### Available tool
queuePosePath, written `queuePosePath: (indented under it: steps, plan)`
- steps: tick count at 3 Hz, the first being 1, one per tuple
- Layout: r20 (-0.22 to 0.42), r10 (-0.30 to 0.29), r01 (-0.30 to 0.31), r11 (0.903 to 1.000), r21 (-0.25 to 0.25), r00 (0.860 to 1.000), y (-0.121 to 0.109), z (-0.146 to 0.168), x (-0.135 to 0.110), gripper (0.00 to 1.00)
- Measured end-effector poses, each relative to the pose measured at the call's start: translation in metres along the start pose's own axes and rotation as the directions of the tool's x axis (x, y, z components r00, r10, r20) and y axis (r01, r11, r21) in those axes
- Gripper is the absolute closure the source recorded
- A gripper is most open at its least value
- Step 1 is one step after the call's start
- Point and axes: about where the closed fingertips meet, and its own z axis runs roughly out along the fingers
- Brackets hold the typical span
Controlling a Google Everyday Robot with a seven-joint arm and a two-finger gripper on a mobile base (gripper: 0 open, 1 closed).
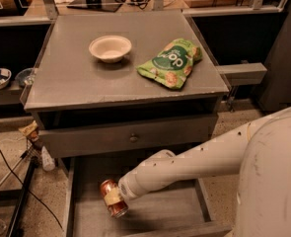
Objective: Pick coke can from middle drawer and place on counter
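The claw (111,198) sits low in the open middle drawer (177,212), at about 7 o'clock in the camera view. It is at the end of the pale arm (184,164), which reaches in from the robot's body at 4 o'clock. Its fingers look closed around the waist of the coke can (118,210), with a pale finger pad crossing the red side. The can leans with its silver end towards 5 o'clock instead of standing upright. This suggests the claw is carrying it and it is not resting freely on the drawer floor, though whether its base is clear of the floor cannot be told.

The arm comes in under the closed upper drawer front (133,138), so a low, slanted hold fits the tight gap. The can probably has to be drawn outward before it can go up.

On the counter (86,80), a white bowl (110,48) sits at 11 o'clock and a green snack bag (170,61) at 2 o'clock. Bare grey surface near 7 o'clock would suit the placing.
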Motion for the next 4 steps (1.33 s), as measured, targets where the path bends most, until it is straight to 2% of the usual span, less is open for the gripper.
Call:
queuePosePath:
  steps: [1,2,3,4]
  plan:
    - [0.001,-0.001,0.001,1.0,0.0,1.0,0.0,0.0,-0.001,1.0]
    - [0.079,-0.004,0.003,0.9999,0.01,0.997,-0.012,-0.016,-0.017,1.0]
    - [0.131,-0.007,0.003,0.9995,0.03,0.991,-0.022,-0.033,-0.027,1.0]
    - [0.173,-0.03,0.027,0.9995,0.017,0.984,-0.019,-0.052,-0.033,1.0]
